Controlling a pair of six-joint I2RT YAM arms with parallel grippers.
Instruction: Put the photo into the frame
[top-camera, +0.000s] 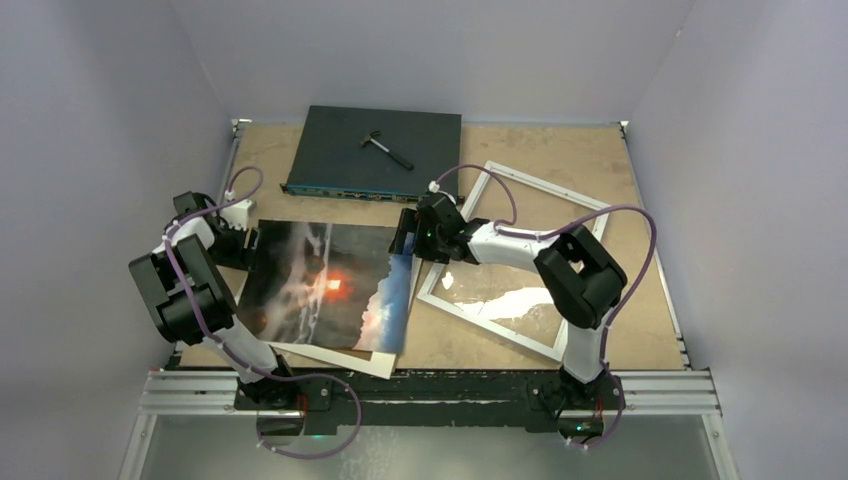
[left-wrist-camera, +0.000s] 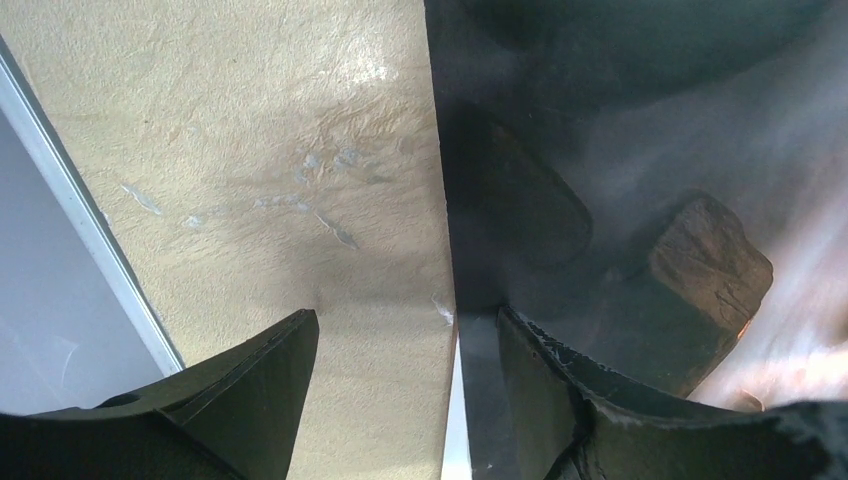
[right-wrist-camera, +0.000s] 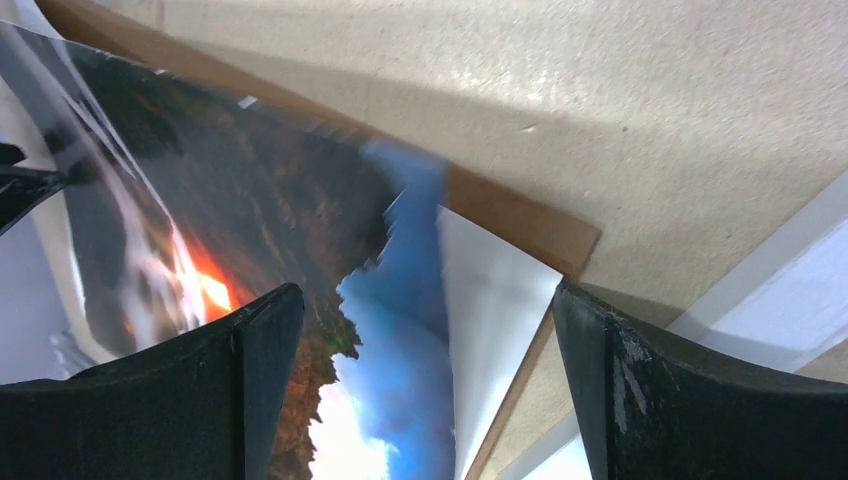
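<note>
**A:** quick check, where's the photo (top-camera: 325, 285) sitting?

**B:** Not in the frame (top-camera: 550, 190). It's face up on the left half of the worktop (top-camera: 560, 150), on top of a white sheet (right-wrist-camera: 490, 300) and a brown board (right-wrist-camera: 520, 222). The frame lies flat on the right half, just beside the photo's blue edge.

**A:** and the 2 sets of jaws?

**B:** Both released, gripping nothing. The left jaws straddle the photo's left edge, with 1 finger (left-wrist-camera: 250, 400) over bare worktop and the other (left-wrist-camera: 560, 410) over the dark print. The right jaws are spread wide at the photo's far right corner, blue strip showing between them. Can't tell if either one touches the print.

**A:** anything else on there?

**B:** A dark flat box (top-camera: 340, 150) at the back with a small hammer (top-camera: 385, 148) on it.
</note>
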